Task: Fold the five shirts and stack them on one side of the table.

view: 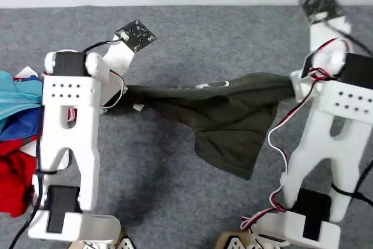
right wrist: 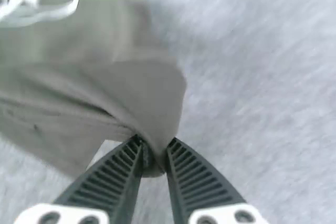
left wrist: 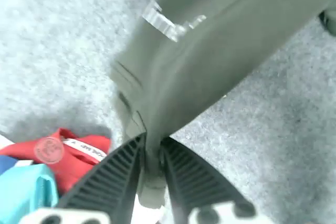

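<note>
At the left edge a heap of red, blue and teal shirts [view: 14,126] lies unfolded; just right of it the left end effector [left wrist: 149,156] is clamped on one end of the dark olive shirt [view: 221,115], probably near the collar; the shirt stretches above the grey worktop [view: 192,33], its middle sagging; the right end effector [right wrist: 152,157] pinches the other end; the step looks like spreading; next, the left should open and regrip the shirt while the right keeps hold.
</note>
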### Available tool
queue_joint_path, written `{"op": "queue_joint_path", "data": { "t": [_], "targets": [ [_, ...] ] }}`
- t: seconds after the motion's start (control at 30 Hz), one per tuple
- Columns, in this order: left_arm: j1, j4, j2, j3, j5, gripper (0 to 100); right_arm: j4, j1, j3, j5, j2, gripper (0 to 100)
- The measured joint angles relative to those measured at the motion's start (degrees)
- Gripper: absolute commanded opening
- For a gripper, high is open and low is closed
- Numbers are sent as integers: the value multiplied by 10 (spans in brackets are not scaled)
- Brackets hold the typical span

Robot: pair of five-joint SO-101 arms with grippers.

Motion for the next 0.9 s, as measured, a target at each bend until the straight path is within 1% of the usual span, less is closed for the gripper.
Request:
{"op": "queue_joint_path", "data": {
  "t": [0.13,0.3,0.43,0.5,0.6,0.8,0.9],
  "targets": [
    [3,2,-8,12,0,6,0,0,-27,13,0,10],
    [21,2,15,87,0,11,0,0,-27,16,0,10],
    [35,2,50,130,0,100,1,0,-27,16,0,10],
    [42,2,71,135,0,122,1,0,-27,16,0,10],
    [50,2,102,137,4,108,1,0,-27,16,0,10],
    [62,-2,119,137,4,6,1,0,-27,16,0,10],
    [69,-2,119,137,4,5,1,0,-27,16,0,10]
  ]
}}
